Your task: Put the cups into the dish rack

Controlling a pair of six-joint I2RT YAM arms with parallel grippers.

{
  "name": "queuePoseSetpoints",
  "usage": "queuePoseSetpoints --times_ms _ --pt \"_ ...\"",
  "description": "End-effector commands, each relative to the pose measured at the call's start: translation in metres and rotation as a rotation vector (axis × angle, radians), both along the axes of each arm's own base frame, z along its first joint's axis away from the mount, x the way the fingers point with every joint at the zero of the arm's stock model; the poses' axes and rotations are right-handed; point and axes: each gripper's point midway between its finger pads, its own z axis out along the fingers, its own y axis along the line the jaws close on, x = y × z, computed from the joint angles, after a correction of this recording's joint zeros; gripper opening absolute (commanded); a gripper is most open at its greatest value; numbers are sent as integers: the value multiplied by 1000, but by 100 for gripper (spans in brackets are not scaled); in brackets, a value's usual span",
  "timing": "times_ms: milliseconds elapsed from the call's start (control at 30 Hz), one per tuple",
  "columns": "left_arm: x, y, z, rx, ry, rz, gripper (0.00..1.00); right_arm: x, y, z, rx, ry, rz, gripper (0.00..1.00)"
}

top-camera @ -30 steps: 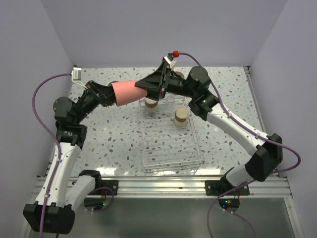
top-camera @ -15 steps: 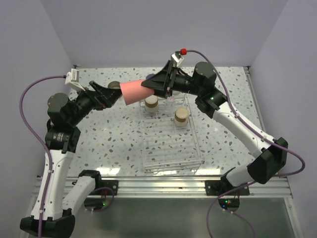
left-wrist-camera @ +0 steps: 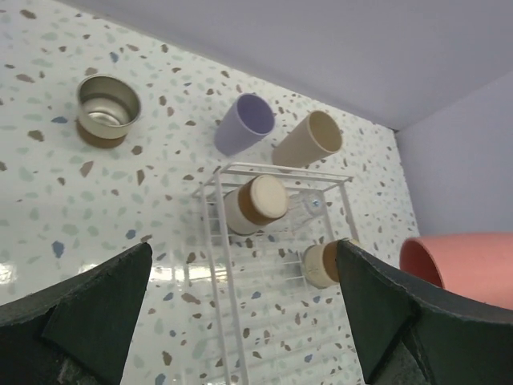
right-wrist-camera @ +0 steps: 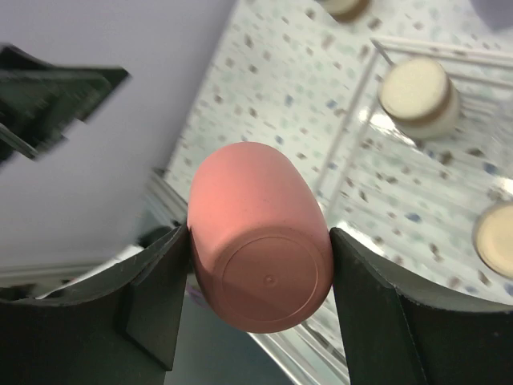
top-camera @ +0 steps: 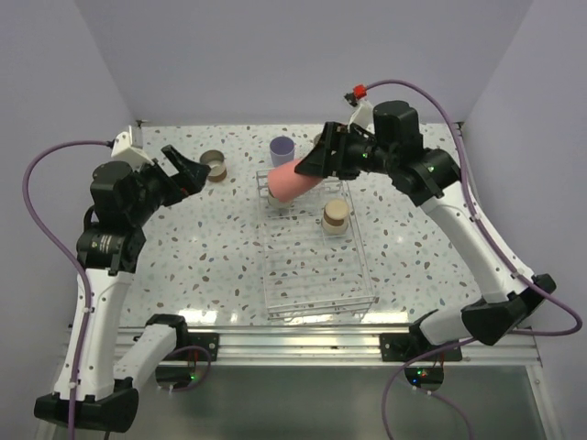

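Left gripper (top-camera: pixel 188 171): spread wide and carrying nothing, at the upper left of the overhead view. It hangs near the brown-grey cup (top-camera: pixel 215 166), so a careless swing from me could knock that cup over.
Brown-grey cup: stands mouth-up on the table, left of the rack. I judge it needs turning over for loading, and a slip is likeliest during that turn.
Lavender cup (top-camera: pixel 282 149): upper centre, mouth-up, beyond the rack's far end. The beige cup (left-wrist-camera: pixel 306 140) sits just right of it, so reaching for one may nudge the other.
Coral-red cup (top-camera: pixel 286 184): held sideways in the air over the rack's far end, pinched near its base by the right gripper (top-camera: pixel 319 167).
Release risk: smooth tapered plastic may slide out. If I lower it tilted, it could strike the inverted cup (left-wrist-camera: pixel 255 202) below or land on its side.
Dish rack (top-camera: pixel 312 266): centre, with three cups in its far half. It looks light, so a bump could shift it.
Surface: speckled table (top-camera: pixel 202 247), glossy, so cups may skid.
Room: plain pale lilac walls (top-camera: pixel 275 55) on three sides.
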Motion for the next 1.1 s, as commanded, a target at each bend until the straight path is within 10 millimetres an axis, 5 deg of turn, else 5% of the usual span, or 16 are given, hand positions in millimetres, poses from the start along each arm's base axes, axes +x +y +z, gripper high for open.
queuePoseSetpoints --times_ms 0,167,367,1067 --pt "3 28 -20 121 95 116 100 -13 -29 -57 -391 -14 -31 0" --pt "6 42 -41 178 170 175 100 -6 -38 -100 -626 10 -81 0" --pt "8 43 -53 199 199 169 100 17 -37 -124 -760 7 -99 0" --pt "8 38 -70 193 220 146 100 73 7 -201 -896 21 -40 0"
